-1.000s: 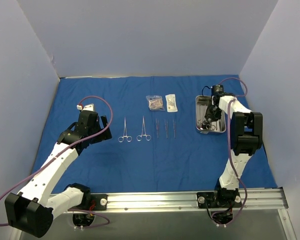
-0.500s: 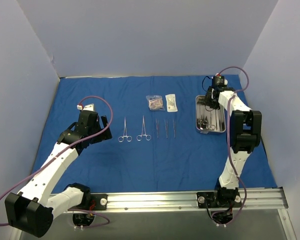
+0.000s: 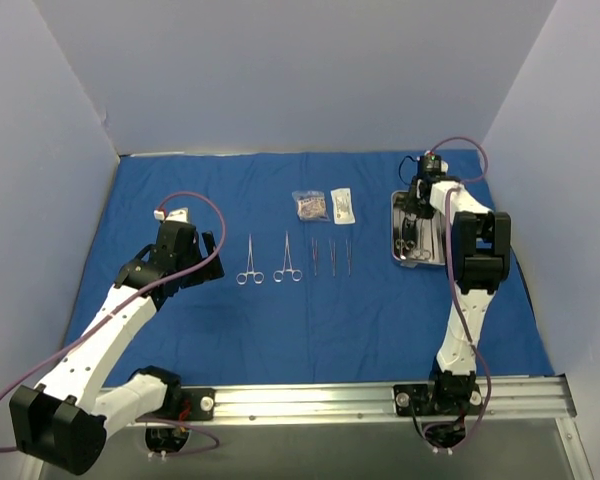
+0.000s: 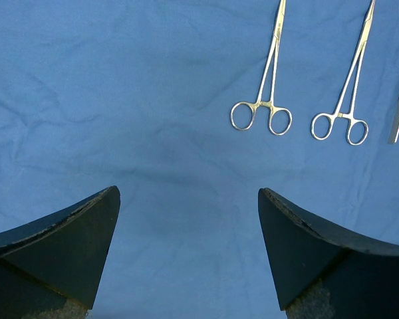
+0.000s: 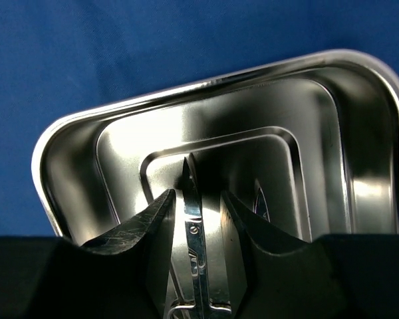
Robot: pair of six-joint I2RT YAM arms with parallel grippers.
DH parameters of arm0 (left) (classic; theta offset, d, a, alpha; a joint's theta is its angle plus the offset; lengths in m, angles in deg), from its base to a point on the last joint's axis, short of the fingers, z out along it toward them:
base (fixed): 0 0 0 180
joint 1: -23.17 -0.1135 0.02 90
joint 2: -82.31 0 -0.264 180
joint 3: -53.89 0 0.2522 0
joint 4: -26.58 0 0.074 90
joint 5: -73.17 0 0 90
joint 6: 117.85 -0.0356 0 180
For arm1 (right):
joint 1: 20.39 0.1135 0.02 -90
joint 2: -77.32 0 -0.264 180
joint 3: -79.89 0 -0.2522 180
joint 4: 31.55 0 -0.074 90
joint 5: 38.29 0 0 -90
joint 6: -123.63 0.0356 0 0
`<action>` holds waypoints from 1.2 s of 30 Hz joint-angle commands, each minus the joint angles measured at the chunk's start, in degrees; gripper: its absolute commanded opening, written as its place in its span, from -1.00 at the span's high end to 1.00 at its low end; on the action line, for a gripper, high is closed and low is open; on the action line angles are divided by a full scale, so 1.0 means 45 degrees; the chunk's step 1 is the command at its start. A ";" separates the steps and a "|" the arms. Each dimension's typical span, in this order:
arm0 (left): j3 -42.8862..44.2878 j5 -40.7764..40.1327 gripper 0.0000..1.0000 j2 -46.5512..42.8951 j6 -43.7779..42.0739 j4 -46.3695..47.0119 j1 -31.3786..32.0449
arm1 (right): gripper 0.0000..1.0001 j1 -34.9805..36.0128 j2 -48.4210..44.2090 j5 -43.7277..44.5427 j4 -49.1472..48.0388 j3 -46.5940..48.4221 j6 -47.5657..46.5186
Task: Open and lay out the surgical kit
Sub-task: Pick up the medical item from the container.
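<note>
**A:** Since the royal-blue cloth wrap [image 3: 280,320] lies spread out, faintly creased, where does the rest of the kit sit?

**B:** Near its middle, in a row: two ring-handled steel forceps [image 3: 250,262] and three slim tweezers [image 3: 332,256], with two clear packets [image 3: 310,206] beyond them. The rectangular steel tray [image 3: 394,230], shiny with rounded corners, sits to the right.

**A:** And the right gripper [image 5: 196,199]?

**B:** Down at the tray's far end. Its dark fingers [image 5: 143,226] flank a thin steel instrument [image 5: 191,216]. Whether they pinch it, I cannot tell.

**A:** The left gripper [image 4: 187,193]?

**B:** Over bare cloth left of the forceps, fingers spread wide, holding nothing.
</note>
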 commanded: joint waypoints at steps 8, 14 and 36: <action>0.0186 -0.0047 -0.88 -0.0210 -0.0142 0.0154 -0.0100 | 0.49 0.0504 0.0860 0.0844 0.1377 0.0651 -0.0256; 0.0127 0.0070 -0.89 -0.0133 -0.0123 0.0251 -0.0081 | 0.52 0.0738 0.1132 0.0942 0.2158 0.0924 -0.0296; 0.0088 -0.0066 -0.89 -0.0367 -0.0123 0.0095 -0.0081 | 1.00 0.0563 0.1135 0.0629 0.2083 0.1316 -0.1935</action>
